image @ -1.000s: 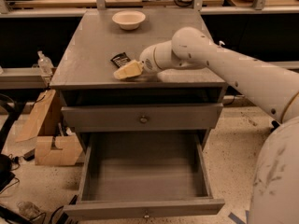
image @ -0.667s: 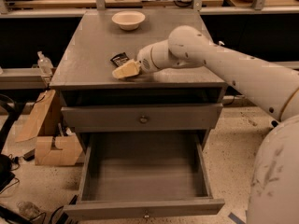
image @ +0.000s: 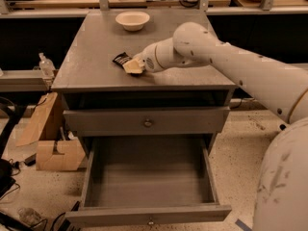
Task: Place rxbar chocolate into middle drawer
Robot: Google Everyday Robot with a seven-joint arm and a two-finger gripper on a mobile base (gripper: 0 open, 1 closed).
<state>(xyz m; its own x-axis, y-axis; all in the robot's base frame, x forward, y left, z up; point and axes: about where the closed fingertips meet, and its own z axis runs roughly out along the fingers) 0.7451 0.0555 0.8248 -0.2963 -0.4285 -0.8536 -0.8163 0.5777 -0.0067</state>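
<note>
The rxbar chocolate [image: 120, 58] is a small black-wrapped bar lying flat on the grey cabinet top [image: 96, 52], left of centre. My gripper [image: 133, 66] comes in from the right on the white arm and sits low on the top, right against the bar's right end and covering part of it. The middle drawer [image: 149, 214] is pulled wide open below. Its grey inside is bare and its front with a small knob faces me. The knobbed drawer front above it [image: 147, 123] is closed.
A cream round bowl [image: 132, 19] stands at the back of the cabinet top. Cardboard pieces [image: 53, 150] and cables lie on the floor to the left. A bottle [image: 45, 64] stands on a low shelf at the left. The robot's white body [image: 284, 186] fills the lower right.
My gripper has moved slightly back and toward the bar, from just beside it to overlapping its right end. The bar has shifted slightly and the drawers have not moved.
</note>
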